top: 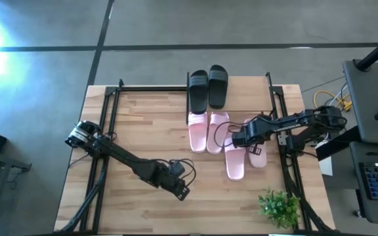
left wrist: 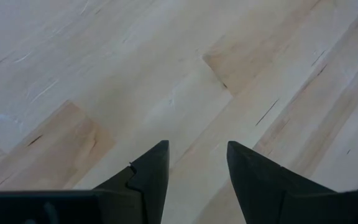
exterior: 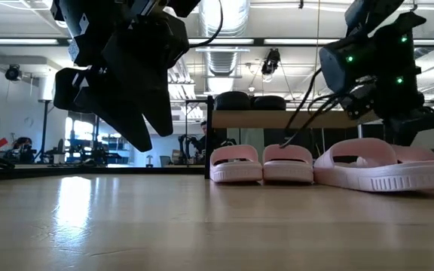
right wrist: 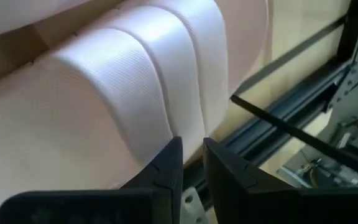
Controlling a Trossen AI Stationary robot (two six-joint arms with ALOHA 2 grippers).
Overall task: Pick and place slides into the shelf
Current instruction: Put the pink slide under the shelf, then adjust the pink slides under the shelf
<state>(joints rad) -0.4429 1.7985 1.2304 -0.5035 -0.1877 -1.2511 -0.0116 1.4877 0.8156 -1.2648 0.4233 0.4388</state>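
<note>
Two black slides (top: 207,86) lie on the shelf's wooden plank (exterior: 277,119) at the table's far middle. Two pale pink slides (exterior: 262,162) stand side by side beneath the plank. Two more pink slides (top: 236,164) lie on the tabletop to the right of them. My right gripper (right wrist: 192,152) slants down over the ribbed strap (right wrist: 135,81) of one of these, its fingers only a narrow gap apart. My left gripper (left wrist: 197,155) hangs open over bare wood near the table's front middle (top: 181,191). My right gripper has its fingertips (right wrist: 169,158) at the edge of the pink slide's strap (right wrist: 185,118), slanting down from the table's right. I cannot tell whether they touch it. The slide lies flat on the table.
Black frame rails run along the table's left (top: 110,124) and right (top: 282,157) sides, the right one close beside my right gripper (right wrist: 291,118). A small green plant (top: 279,206) stands at the near right corner. Bare wood lies at the table's left and middle (top: 149,131).
</note>
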